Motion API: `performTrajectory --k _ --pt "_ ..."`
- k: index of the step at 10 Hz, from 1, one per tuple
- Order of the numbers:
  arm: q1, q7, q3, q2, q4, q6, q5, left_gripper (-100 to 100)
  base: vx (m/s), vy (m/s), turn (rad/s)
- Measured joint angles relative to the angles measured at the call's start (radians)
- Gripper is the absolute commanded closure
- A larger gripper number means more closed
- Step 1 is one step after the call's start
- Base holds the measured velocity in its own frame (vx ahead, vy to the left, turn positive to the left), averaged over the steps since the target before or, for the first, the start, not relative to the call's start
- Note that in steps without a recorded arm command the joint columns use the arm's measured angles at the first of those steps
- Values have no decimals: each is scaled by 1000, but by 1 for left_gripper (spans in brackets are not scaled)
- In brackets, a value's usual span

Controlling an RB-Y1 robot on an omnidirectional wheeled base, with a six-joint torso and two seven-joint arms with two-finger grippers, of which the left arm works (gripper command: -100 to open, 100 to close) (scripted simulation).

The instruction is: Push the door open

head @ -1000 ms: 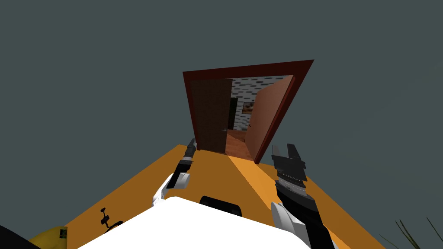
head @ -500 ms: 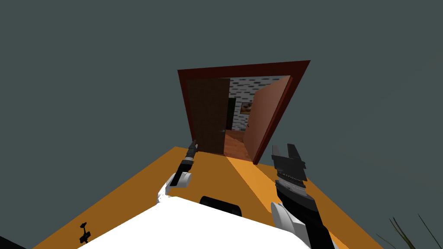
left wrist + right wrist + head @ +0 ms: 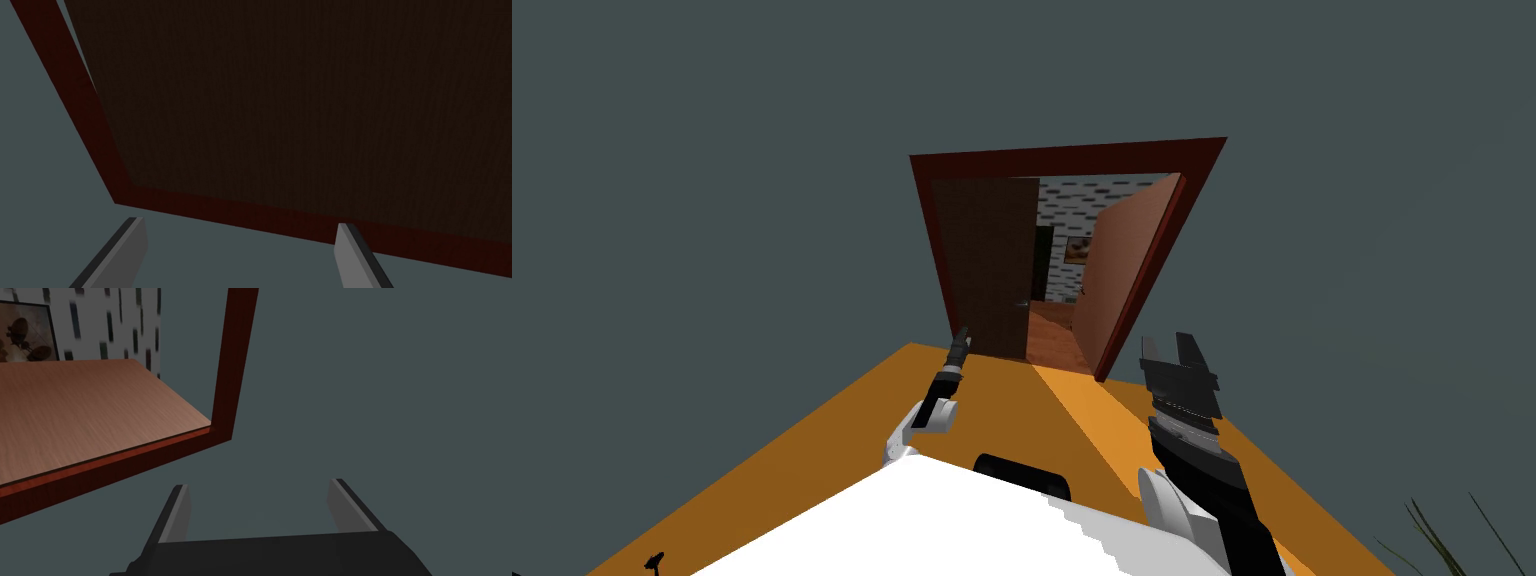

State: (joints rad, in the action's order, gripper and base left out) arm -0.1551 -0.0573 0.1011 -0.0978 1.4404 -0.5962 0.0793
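Fingers apart, the left gripper (image 3: 963, 335) is still well short of the dark door (image 3: 987, 265) at 12 o'clock, so the reach isn't done and more driving toward it comes next; the right gripper (image 3: 1177, 348) at 4 o'clock is spread too.

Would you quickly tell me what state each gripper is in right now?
Left gripper: open, holding nothing, aimed at the dark door leaf.
Right gripper: open, holding nothing, facing the open grey background.

No readable writing anywhere, as far as discernible.
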Motion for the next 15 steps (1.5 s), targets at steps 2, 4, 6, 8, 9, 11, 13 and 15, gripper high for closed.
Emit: performTrajectory --k 2,4,6,8,9,11,13,15 --pt "27 -1 3 -1 -55 -11 5 -100 87 -19 -38" --pt "43 0 4 0 -100 -25 8 -100 67 -11 -54" --pt "68 2 7 -5 -164 -43 14 -100 89 -7 -72" --pt "86 1 7 -2 -211 -55 18 -100 90 -16 -39" --pt "95 1 8 -2 -229 -60 19 -100 80 -11 -30" --pt "115 -1 10 0 -274 -68 23 -100 98 -2 -60" --pt "133 0 12 -1 -316 -80 26 -100 60 -10 -35" --pt "156 1 14 -2 -369 -92 31 -100 86 -12 -61"
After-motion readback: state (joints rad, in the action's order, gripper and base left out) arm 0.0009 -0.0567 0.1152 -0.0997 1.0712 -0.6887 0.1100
